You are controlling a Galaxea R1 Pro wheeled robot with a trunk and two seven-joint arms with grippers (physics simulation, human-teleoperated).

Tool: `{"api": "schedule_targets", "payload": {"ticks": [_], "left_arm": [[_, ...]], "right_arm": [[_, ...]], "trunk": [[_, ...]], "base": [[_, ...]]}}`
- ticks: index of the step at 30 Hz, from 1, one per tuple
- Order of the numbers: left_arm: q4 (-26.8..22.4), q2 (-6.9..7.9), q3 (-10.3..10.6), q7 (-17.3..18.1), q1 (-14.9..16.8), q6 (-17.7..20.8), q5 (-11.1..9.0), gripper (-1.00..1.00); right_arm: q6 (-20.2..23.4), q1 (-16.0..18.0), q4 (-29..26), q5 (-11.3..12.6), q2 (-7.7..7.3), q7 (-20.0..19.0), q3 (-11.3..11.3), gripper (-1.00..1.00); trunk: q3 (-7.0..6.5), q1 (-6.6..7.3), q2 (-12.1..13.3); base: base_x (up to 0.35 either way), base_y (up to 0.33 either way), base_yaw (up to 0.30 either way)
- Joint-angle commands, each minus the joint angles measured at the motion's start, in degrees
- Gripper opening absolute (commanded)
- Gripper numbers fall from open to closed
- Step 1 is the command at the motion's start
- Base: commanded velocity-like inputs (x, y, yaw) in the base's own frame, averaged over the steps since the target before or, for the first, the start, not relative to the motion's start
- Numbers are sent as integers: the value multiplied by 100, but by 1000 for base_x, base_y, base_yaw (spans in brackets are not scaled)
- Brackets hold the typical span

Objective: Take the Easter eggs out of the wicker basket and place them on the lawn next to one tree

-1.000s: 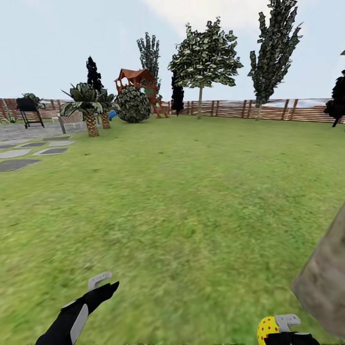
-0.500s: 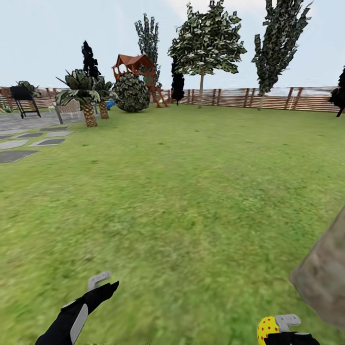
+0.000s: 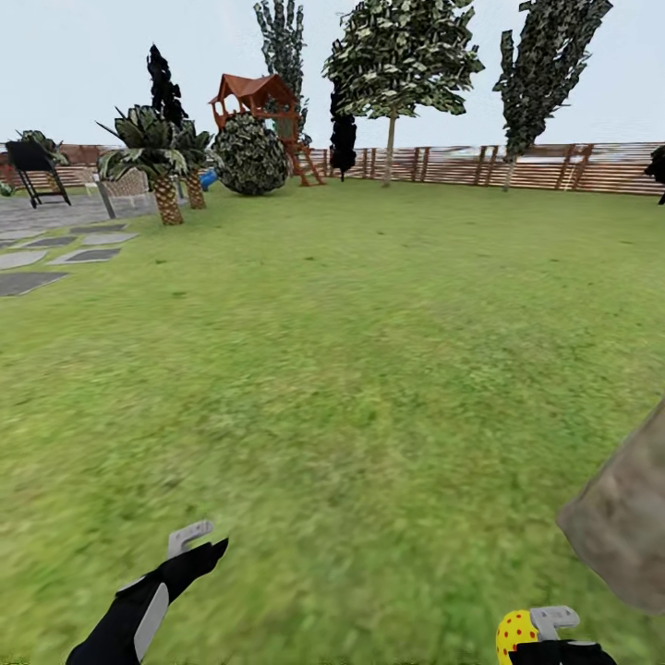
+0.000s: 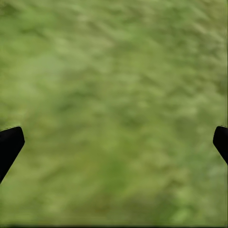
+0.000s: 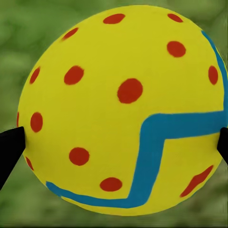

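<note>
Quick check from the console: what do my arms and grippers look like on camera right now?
Left arm: glossy black shell with a light grey side panel. Left gripper: pale grey, hook-shaped fingers. Right gripper: same pale grey on a black wrist. In both wrist views the fingertips look plain black. No cables or markings visible.

Wooden play tower with red-brown roof and ladder at far side of yard, just beside round leafy shrub. Small blue object left of shrub, identity unclear. Two low spiky palm plants near grey stone paving slabs. Black stand on paving at far left. Dark narrow conifers before brown slatted fence. Pale sky above.
</note>
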State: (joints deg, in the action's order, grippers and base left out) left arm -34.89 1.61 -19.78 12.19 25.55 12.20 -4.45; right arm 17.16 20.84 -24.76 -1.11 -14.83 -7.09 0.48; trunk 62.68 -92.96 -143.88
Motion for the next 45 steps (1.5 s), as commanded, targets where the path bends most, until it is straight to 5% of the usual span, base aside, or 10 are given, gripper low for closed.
{"api": "schedule_targets", "payload": {"ticks": [1, 45], "left_arm": [[-8, -3, -25, 29, 2, 50, -47, 100], [67, -12, -8, 27, 2, 46, -39, 100]], "right_arm": [[33, 0, -12, -12, -3, -18, 4, -100], [33, 0, -12, -12, -3, -21, 4, -100]], "trunk": [[28, -1, -4], [1003, -115, -63]], "base": [[0, 0, 0], [0, 0, 0]]}}
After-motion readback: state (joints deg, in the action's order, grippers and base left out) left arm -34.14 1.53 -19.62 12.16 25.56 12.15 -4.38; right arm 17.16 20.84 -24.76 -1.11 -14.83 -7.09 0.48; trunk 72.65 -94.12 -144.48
